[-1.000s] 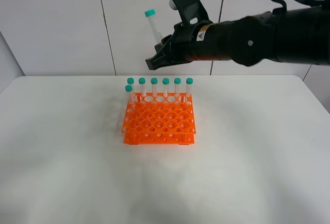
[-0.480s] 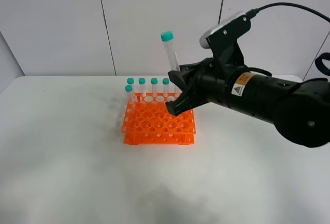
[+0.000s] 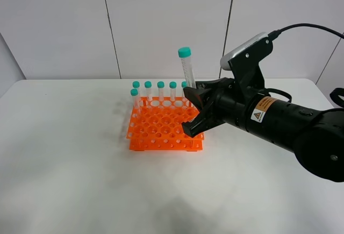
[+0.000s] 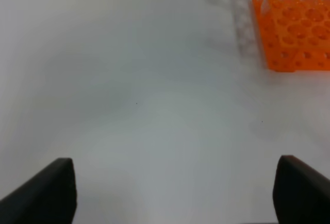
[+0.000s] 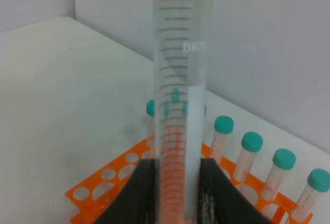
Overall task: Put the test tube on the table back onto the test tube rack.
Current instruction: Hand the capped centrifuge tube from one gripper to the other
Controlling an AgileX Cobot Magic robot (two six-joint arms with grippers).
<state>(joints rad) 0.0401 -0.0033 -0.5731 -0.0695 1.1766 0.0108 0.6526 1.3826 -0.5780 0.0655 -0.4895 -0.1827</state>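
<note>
The right hand (image 3: 192, 110) has come down and nearer. A moment ago it was high up behind the test tube rack (image 3: 161, 129). Now it is still high up, in front of the rack's right side. It is pinched tight on the test tube (image 3: 187, 67), green cap up, leaning a little. The tube is off the bench (image 3: 70, 164) but not in a hole yet. I think lowering it in comes next. The left hand (image 4: 170, 195) is wide open and holds nothing.
</note>
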